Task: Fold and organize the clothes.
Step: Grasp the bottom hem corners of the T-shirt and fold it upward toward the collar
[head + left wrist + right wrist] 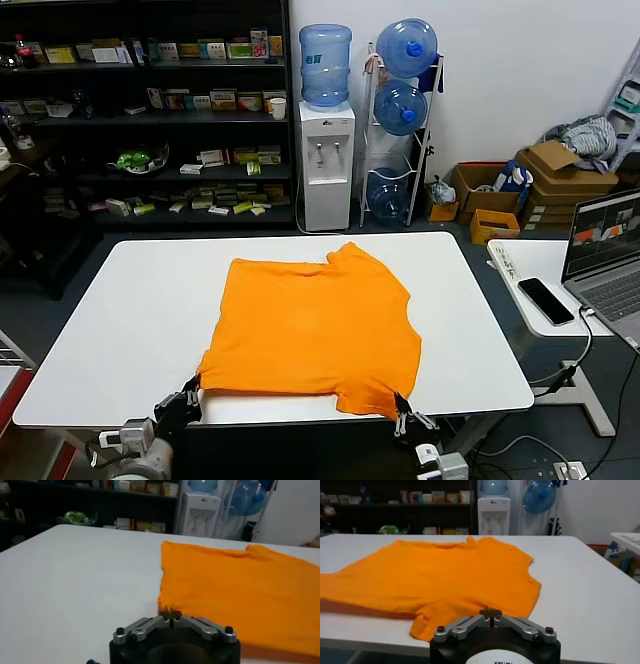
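The bright orange T-shirt (310,325) lies spread flat on the white table (130,320), plain side up, collar toward the right and hem at the left. My left gripper (193,388) is at the near left hem corner, shut on a pinch of the cloth (235,585); its tips (172,614) meet at the corner. My right gripper (401,408) is at the near right sleeve corner, shut, its tips (490,613) closed against the edge of the shirt (435,575). Both corners are drawn to points toward the grippers.
A side table at the right holds a phone (545,300) and a laptop (610,250). Behind the table stand a water dispenser (327,160), a bottle rack, dark shelves and cardboard boxes with a grey cloth heap (590,135).
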